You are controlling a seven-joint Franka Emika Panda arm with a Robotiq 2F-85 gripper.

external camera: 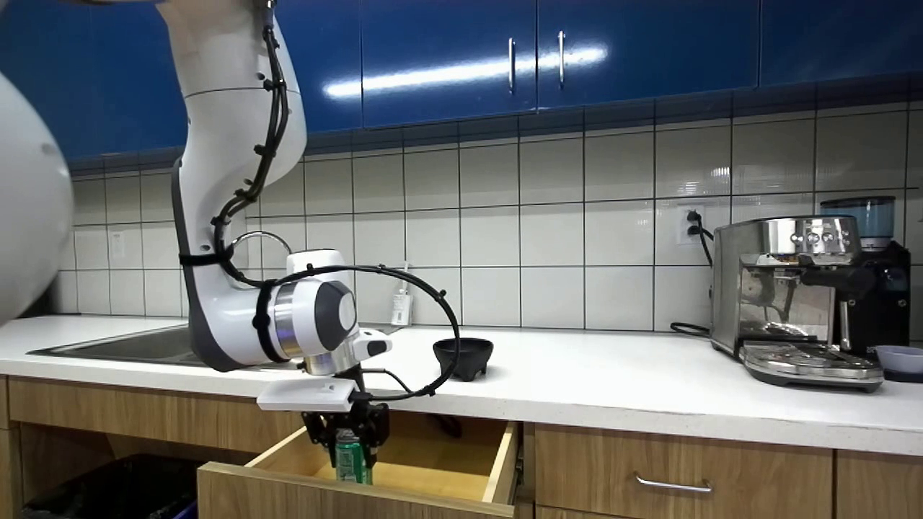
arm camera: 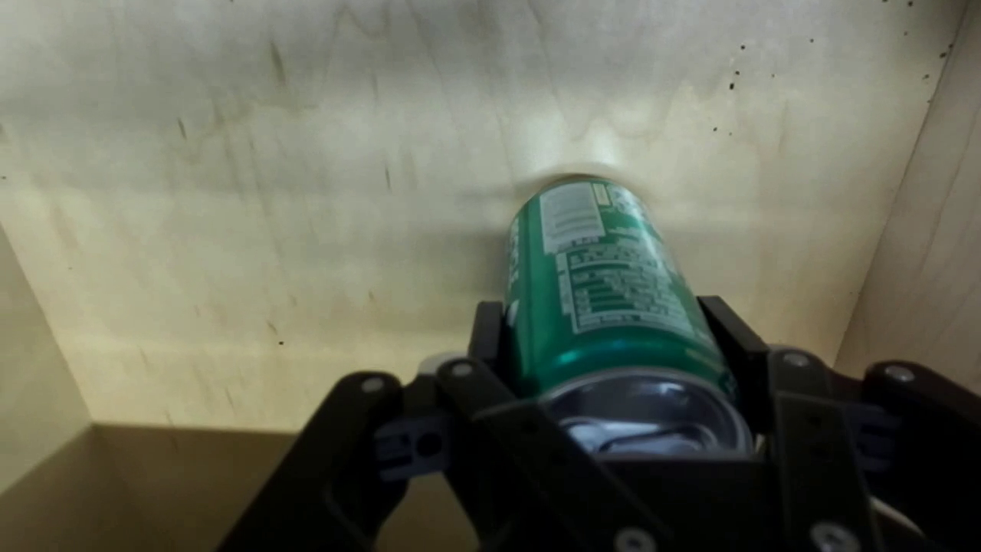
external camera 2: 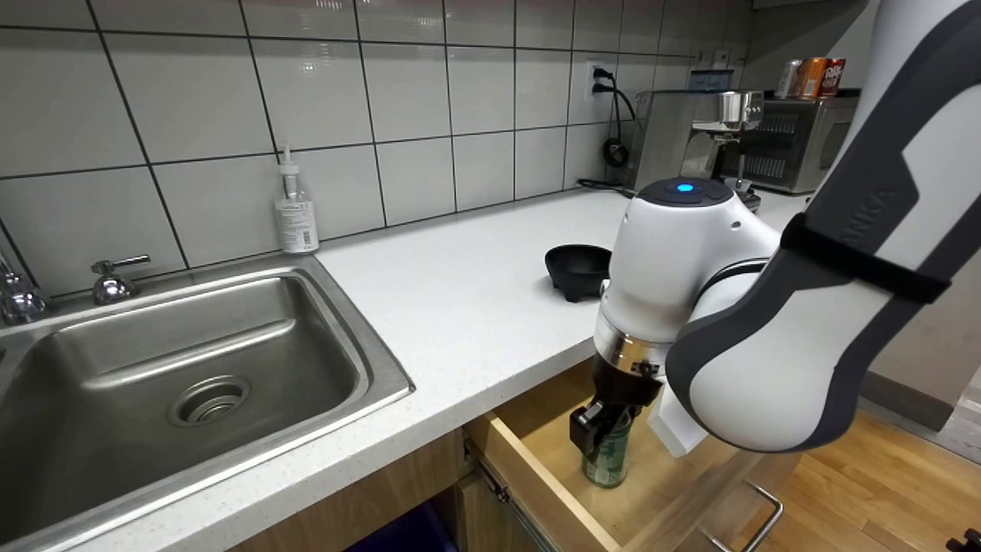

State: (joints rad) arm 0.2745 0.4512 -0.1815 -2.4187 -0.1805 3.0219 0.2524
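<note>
In an exterior view, the gripper [external camera: 352, 454] points down into the pulled-out drawer [external camera: 346, 502], pinching a green can [external camera: 349, 461] that stands roughly upright behind the drawer's front. The can is nearer one side than the other, so the wider stretch of drawer lies across from it. The edge of the counter [external camera: 613, 409] runs just behind and above the gripper. A black bowl [external camera: 461, 358] sits near that edge; the coffee machine [external camera: 732, 288] stands well apart, further along. Tiles [external camera: 551, 231] rise behind, under blue cabinets [external camera: 447, 43].

In an exterior view, a gap shows between the can and the drawer's near side, while the arm [external camera 2: 755, 376] covers the far side. The sink [external camera 2: 387, 372] comes close to the counter's edge, beside the drawer. A soap bottle [external camera 2: 297, 222] stands behind the sink's corner. Soda cans [external camera 2: 811, 78] sit on the microwave [external camera 2: 797, 146]. The handle [external camera 2: 766, 521] hangs over a wood floor [external camera 2: 897, 475].

In the wrist view, the pads [arm camera: 487, 333] lie against both sides of the can, close to its top. The pale, specked drawer bottom [arm camera: 268, 230] spreads wider to the left here than to the right, where a side wall [arm camera: 927, 253] rises. Whether the can's base touches the wood is hard to tell.
</note>
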